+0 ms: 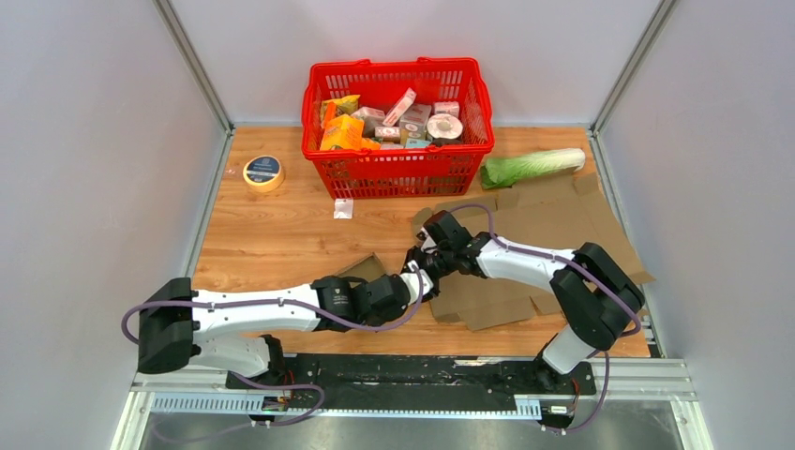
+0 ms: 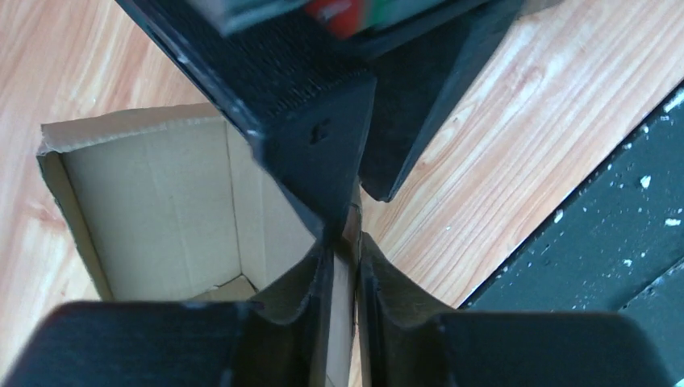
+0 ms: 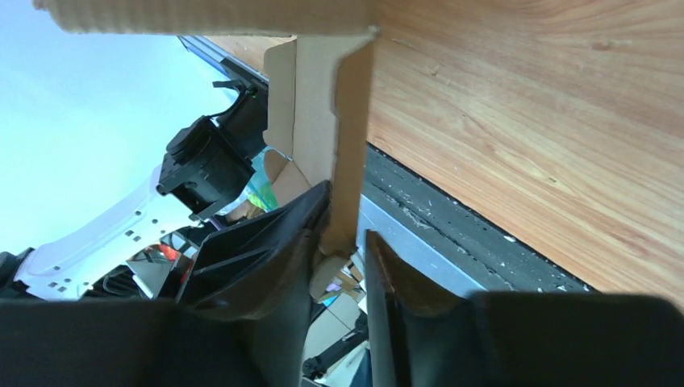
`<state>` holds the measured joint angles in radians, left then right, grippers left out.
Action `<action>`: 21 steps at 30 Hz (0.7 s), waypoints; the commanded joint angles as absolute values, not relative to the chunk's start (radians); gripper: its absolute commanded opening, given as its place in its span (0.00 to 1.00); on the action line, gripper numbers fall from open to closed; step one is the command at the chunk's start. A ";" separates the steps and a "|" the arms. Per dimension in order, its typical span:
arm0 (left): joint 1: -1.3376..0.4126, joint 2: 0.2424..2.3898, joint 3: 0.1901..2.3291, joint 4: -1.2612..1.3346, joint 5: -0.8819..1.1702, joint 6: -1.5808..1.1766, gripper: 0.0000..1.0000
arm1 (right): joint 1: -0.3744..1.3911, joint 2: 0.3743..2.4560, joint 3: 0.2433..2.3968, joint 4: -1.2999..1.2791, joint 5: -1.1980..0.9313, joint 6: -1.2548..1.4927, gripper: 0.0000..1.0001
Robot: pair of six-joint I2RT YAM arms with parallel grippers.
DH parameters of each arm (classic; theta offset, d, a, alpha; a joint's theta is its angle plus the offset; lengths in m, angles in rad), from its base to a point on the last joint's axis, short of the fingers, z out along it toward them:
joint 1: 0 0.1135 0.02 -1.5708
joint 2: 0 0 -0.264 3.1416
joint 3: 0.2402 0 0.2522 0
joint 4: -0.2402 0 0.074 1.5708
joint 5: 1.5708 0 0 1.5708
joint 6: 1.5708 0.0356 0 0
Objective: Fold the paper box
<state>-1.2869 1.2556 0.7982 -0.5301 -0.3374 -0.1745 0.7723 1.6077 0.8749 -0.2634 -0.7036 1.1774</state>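
Note:
The paper box (image 1: 553, 225) is brown cardboard, partly folded and open near the middle of the table. Its sides stand up as walls. My left gripper (image 1: 425, 282) reaches in from the left and is shut on one upright wall. In the left wrist view its fingers (image 2: 310, 282) pinch the cardboard panel (image 2: 161, 201) edge-on. My right gripper (image 1: 433, 251) meets it from the right. In the right wrist view a narrow cardboard flap (image 3: 335, 121) hangs down between the fingers of my right gripper (image 3: 347, 230). The flap rests against the left finger, and a thin gap separates it from the right one.
A red basket (image 1: 403, 173) of groceries stands at the back centre. A green cabbage (image 1: 532, 166) lies to its right and a yellow tape roll (image 1: 263, 172) to its left. A small white tag (image 1: 343, 208) lies in front of the basket. A black rail (image 2: 589, 242) runs along the near edge.

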 commanded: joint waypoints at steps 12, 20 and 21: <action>-1.022 1.034 0.866 -0.639 -0.396 -0.735 0.00 | 0.615 1.255 0.795 -0.215 -0.410 0.638 1.00; -0.850 0.985 0.930 -0.850 -0.455 -1.297 0.00 | 1.179 1.154 0.694 0.065 0.328 0.250 1.00; -0.838 0.982 0.930 -0.862 -0.456 -1.369 0.00 | 1.195 1.134 0.627 0.118 0.345 0.223 1.00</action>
